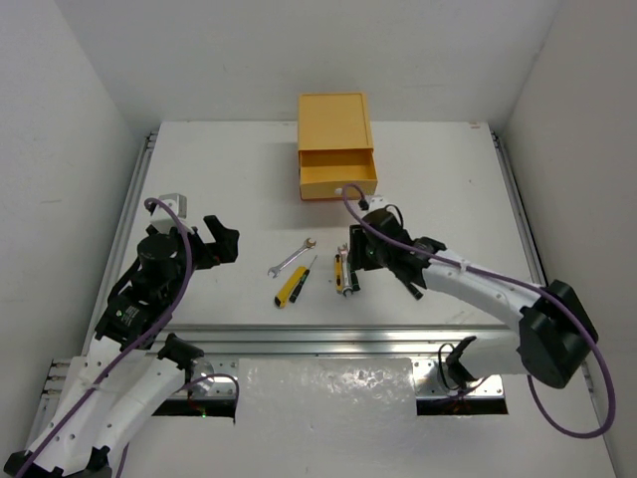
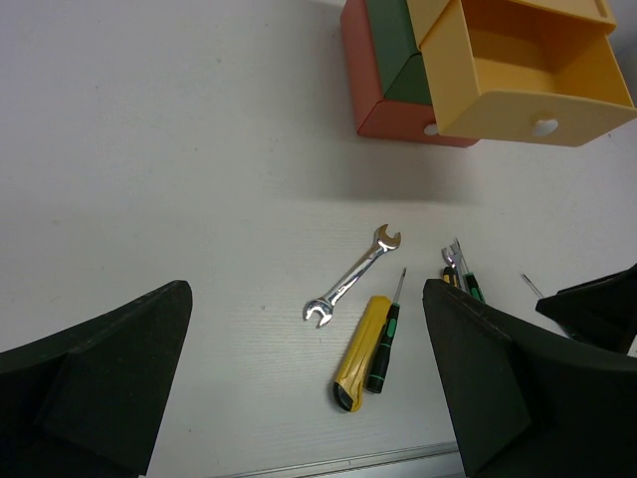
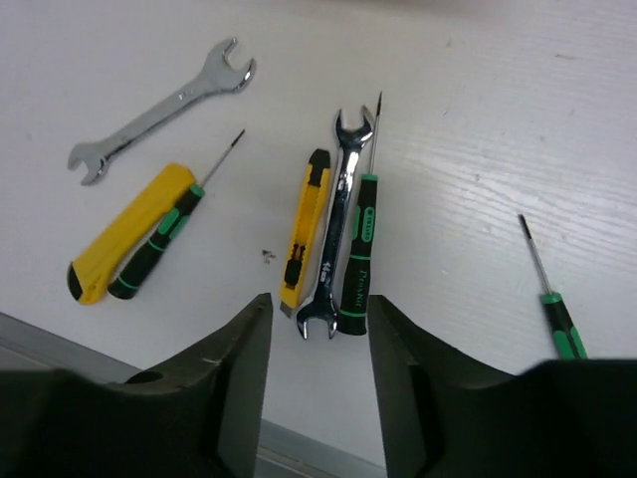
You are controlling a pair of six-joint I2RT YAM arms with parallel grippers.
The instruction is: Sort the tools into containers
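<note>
Yellow top drawer (image 1: 338,186) stands pulled out — I see my right gripper (image 3: 317,317) partly open above a silver open-end wrench (image 3: 338,219), slim yellow knife (image 3: 304,224) and green-black screwdriver (image 3: 356,259) on the white table (image 3: 478,119); left gripper (image 2: 304,304) gapes, empty.

white table (image 1: 448,169) enclosed by white walls (image 1: 60,100) on three sides; aluminium rail (image 1: 328,340) along the near edge; small grey bracket (image 1: 171,202) at the left edge; tiny dark specks (image 3: 267,255) on the surface.
</note>
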